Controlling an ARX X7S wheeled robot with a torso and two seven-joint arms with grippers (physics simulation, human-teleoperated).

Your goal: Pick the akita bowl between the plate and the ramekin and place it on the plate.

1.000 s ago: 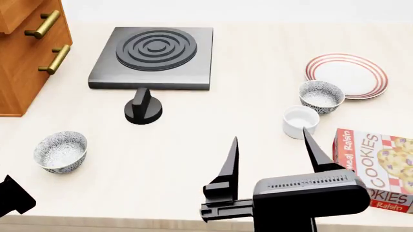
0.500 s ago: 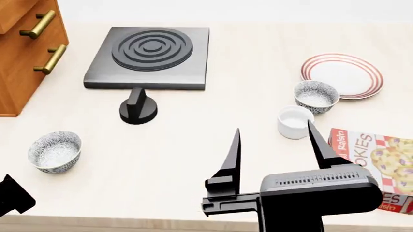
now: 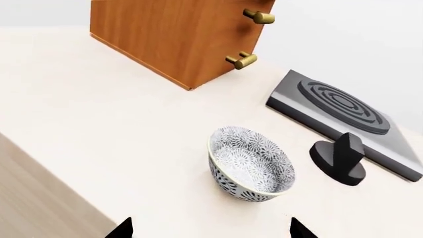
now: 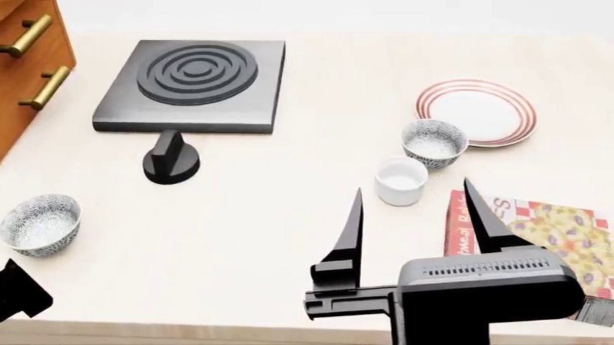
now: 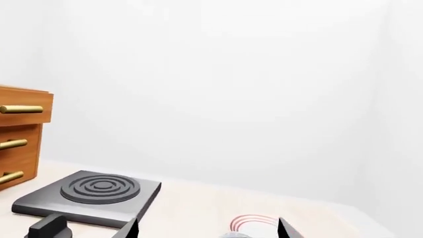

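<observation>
Low at the counter's near edge, the right gripper (image 4: 413,219) stands spread and empty. Everything has slid leftward in the head view, bringing the grey-speckled akita bowl (image 4: 433,143), between red-ringed white plate (image 4: 476,112) and plain white ramekin (image 4: 401,181), nearer ahead, still ungrasped.

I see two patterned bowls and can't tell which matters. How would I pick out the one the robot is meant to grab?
Find the red-ringed plate at the table's far right. Just in front of its near-left rim sits the akita bowl, with the plain white ramekin next in line toward the robot. Its speckled twin stands alone far to the left, near the wooden drawers.
</observation>
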